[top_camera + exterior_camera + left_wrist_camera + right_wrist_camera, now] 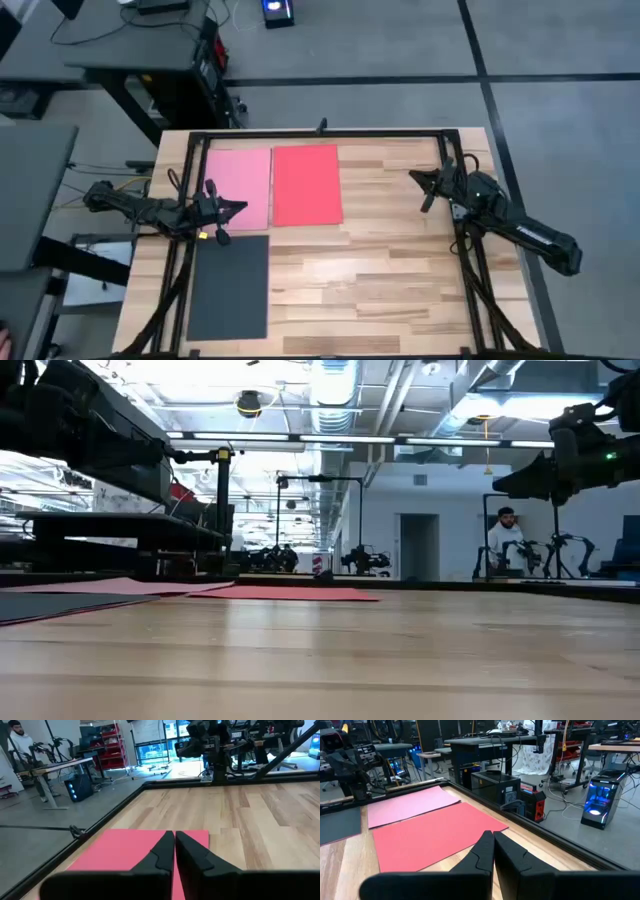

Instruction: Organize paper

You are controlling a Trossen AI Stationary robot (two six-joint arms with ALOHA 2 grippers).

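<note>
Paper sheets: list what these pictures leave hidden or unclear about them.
- Pink sheet: in the high view the left pincer covers its near edge.
- Dark sheet: the low view shows only a thin sliver, cut by the picture's edge.
- Red sheet: the right wrist view's own fingers hide one corner.
- Blue sheet: none shows in any view.

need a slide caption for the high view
Pink sheet, red sheet and dark sheet lie flat on the table, both arms idle at its sides.

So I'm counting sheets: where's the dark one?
In the high view the dark grey sheet lies at the table's left, just below the pink sheet, near the left gripper.
</note>
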